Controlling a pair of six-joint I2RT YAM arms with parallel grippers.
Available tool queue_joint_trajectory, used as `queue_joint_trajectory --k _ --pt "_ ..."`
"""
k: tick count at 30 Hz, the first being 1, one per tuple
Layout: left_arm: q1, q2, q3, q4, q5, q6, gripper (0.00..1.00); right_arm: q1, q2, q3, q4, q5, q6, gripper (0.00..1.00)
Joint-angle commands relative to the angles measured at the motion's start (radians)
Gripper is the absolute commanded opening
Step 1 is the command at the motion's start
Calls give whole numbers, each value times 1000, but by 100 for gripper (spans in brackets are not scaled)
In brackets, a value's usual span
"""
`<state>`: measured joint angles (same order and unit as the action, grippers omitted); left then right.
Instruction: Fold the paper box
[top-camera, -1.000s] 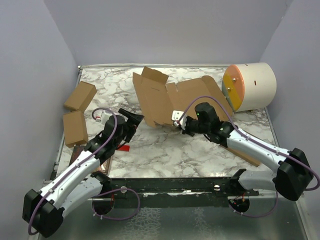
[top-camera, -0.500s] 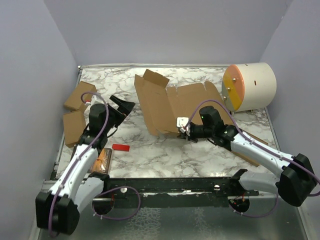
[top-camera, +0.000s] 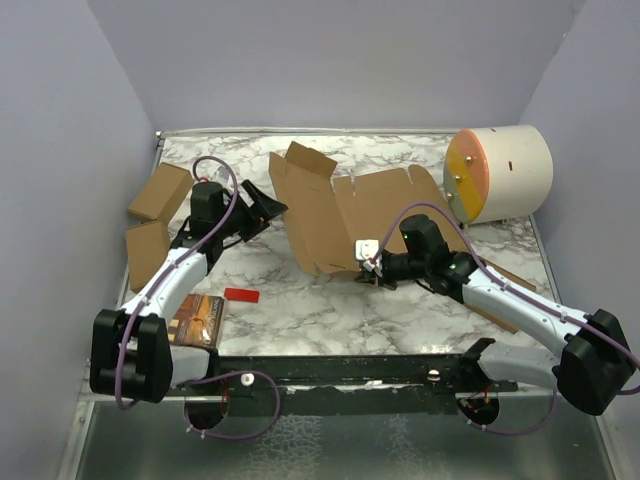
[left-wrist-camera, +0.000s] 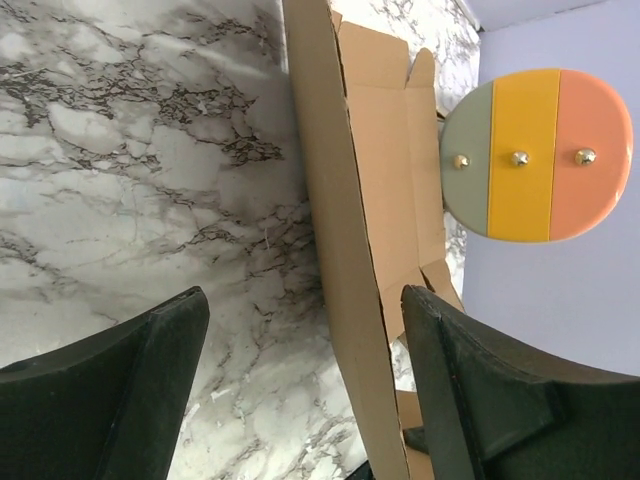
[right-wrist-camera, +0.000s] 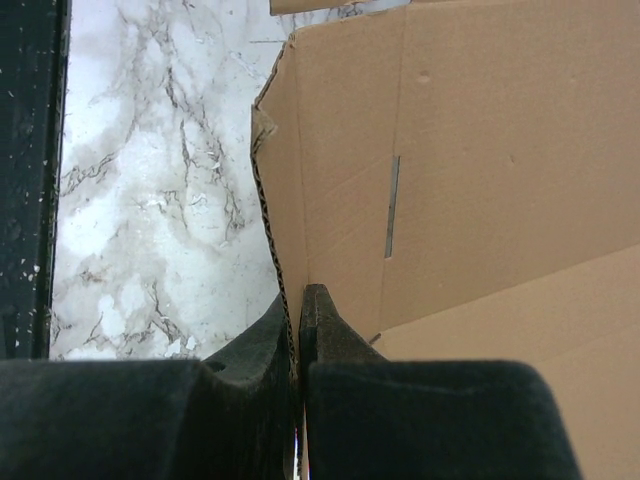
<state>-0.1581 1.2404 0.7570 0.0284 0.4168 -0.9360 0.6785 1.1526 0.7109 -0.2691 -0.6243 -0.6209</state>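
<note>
Moving toward the back of the table since the earlier frame, the left gripper (top-camera: 268, 212) hovers just beside the raised left wall of the plain brown corrugated cardboard paper box (top-camera: 345, 205), its fingers (left-wrist-camera: 130, 390) spread wide. The right gripper (top-camera: 368, 268) is clamped on the box's near edge, mid-way across the white marble table (top-camera: 300, 300).
</note>
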Motion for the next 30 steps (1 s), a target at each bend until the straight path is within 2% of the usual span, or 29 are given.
queue_joint_trajectory --k 1,8,13,17,18,22,26,27,30 --pt "5 61 23 75 65 13 76 -7 -12 -10 -5 -70 -13 1" --pt "-4 173 79 94 106 19 61 -7 -4 -11 -23 -97 -35 1" --pt "-4 196 93 60 102 60 32 -7 0 -8 -31 -105 -37 4" --pt "-4 189 96 20 86 117 3 -9 -4 -5 -45 -119 -39 20" --pt "-4 183 96 11 79 133 0 -11 -7 -6 -50 -119 -39 23" --pt "-3 121 80 -4 40 206 0 -31 -27 6 -76 -127 -16 35" --pt "0 -6 48 -15 -3 305 0 -84 -53 75 -163 -151 26 60" --pt "0 -41 27 5 -5 322 0 -96 -61 103 -194 -153 30 67" --pt "2 -170 -72 143 29 351 0 -118 -81 191 -269 -123 50 78"
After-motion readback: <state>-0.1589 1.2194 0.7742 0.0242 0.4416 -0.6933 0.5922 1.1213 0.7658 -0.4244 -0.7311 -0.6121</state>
